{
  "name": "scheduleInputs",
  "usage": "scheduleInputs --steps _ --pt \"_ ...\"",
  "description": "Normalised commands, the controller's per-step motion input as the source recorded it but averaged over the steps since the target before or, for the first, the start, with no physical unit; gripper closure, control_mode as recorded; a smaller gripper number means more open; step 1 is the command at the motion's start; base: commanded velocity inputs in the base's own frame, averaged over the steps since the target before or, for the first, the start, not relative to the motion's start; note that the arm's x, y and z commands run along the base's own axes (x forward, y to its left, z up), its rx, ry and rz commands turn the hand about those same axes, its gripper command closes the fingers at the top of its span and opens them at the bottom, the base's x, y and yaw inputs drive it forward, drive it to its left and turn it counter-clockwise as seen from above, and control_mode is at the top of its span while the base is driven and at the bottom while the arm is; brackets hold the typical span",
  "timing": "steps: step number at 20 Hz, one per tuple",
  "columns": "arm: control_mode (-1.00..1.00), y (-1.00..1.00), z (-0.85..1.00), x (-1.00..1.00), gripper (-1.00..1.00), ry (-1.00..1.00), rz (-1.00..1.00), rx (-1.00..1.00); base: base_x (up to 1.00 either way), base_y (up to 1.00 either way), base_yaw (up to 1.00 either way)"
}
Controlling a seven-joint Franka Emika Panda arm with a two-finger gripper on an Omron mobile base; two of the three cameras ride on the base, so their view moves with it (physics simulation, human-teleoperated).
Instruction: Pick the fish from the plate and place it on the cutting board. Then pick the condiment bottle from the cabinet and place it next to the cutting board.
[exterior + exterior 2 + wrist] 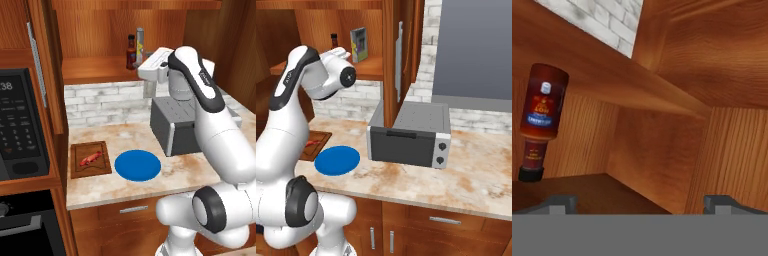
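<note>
The fish [90, 159] lies on the cutting board [90, 160], which sits flat on the desk [185, 172] at its left end, beside the black microwave [20, 125]. The plate [138, 165] rests just to the right of the board, close to it but apart, and carries nothing. To the right of the plate stands a grey toaster oven [411, 132] against the brick wall.

The condiment bottle [131, 52] stands upright on the shelf of the cabinet [100, 30], right beside a taller grey box [140, 46] with a yellow mark. The arm reaches up to shelf height, and the hand [637, 202] is level with the cabinet opening, its two fingertips [559, 202] spread wide with nothing between them. In the hand view, which is rolled over, the bottle appears upside down at the left, off to the side of the fingers and clear of them, with the bare wooden corner of the cabinet straight ahead. The bottle's red label and black cap are plain to see there
</note>
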Motion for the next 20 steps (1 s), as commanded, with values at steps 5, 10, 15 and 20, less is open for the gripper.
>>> scheduleInputs --steps 5,10,15,20 --pt "-1.00 -0.07 0.14 0.22 -1.00 0.00 -0.04 0.00 0.00 0.00 0.00" --pt "-1.00 -0.01 0.10 0.23 -1.00 0.00 -0.05 0.00 0.00 0.00 0.00" --pt "-1.00 -0.03 0.05 0.23 -1.00 0.00 -0.05 0.00 0.00 0.00 0.00" --pt "-1.00 -0.02 0.02 0.21 -1.00 0.00 -0.04 0.00 0.00 0.00 0.00"
